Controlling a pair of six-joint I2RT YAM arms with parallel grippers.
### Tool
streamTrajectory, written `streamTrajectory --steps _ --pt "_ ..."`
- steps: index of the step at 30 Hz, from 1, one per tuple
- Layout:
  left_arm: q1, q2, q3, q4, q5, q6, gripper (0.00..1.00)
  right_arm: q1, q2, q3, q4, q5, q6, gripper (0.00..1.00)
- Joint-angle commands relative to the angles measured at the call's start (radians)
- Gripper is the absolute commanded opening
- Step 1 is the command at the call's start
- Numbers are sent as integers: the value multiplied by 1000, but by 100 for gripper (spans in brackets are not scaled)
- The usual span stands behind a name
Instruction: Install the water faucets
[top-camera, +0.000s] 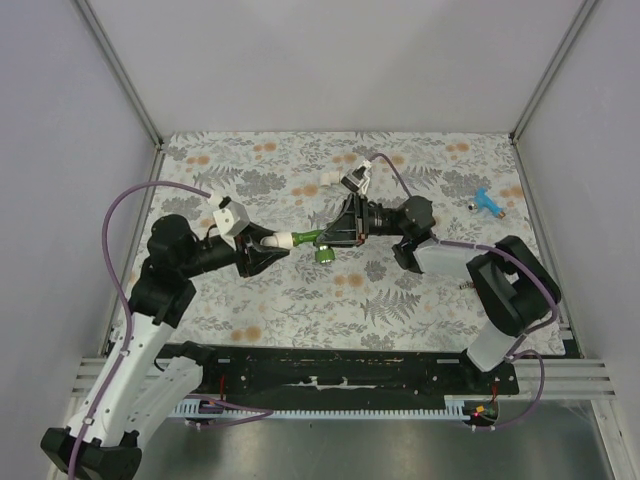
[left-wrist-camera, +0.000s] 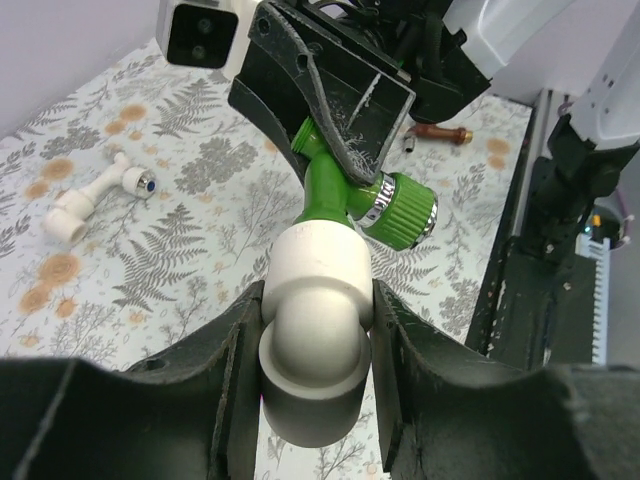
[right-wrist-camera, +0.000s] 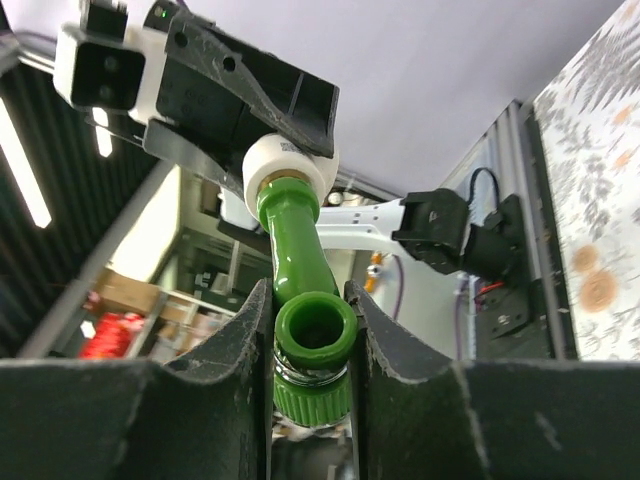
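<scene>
The bright green faucet (top-camera: 310, 238) hangs above the middle of the floral table, held between both grippers. My right gripper (top-camera: 335, 232) is shut on its spout end (right-wrist-camera: 312, 335), the ribbed green knob just below the jaws. Its threaded end sits in a white elbow fitting (left-wrist-camera: 310, 370), and my left gripper (left-wrist-camera: 318, 300) is shut on that elbow (top-camera: 285, 241). The left gripper (top-camera: 272, 246) faces the right one. A blue faucet (top-camera: 487, 203) lies at the far right. A reddish-brown faucet (left-wrist-camera: 440, 132) lies on the table behind the right gripper.
A white tap with a blue mark (left-wrist-camera: 105, 190) lies on the table at the back, also in the top view (top-camera: 328, 183). Grey walls and metal frame posts (top-camera: 120, 70) close in the table on three sides.
</scene>
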Motion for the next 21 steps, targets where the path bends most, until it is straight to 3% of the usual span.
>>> streamTrajectory --steps 1,6,7,8,16,18,21 --pt "-23 -87 11 21 -32 132 2 -29 91 -2 242 77 209 20" --pt "-31 -90 -10 -4 -86 143 2 -34 108 24 238 80 206 49" --pt "-31 -90 -13 -5 -95 141 2 -37 108 26 239 80 206 67" --pt "-31 -90 -18 -7 -110 141 2 -42 110 26 239 80 204 98" --pt "-31 -75 -38 -10 -224 103 2 -160 78 -23 189 59 152 98" --pt "-31 -69 -39 -8 -235 101 2 -192 50 -51 102 54 76 98" --pt "-29 -64 -42 -7 -261 91 2 -232 -17 -80 -160 57 -117 98"
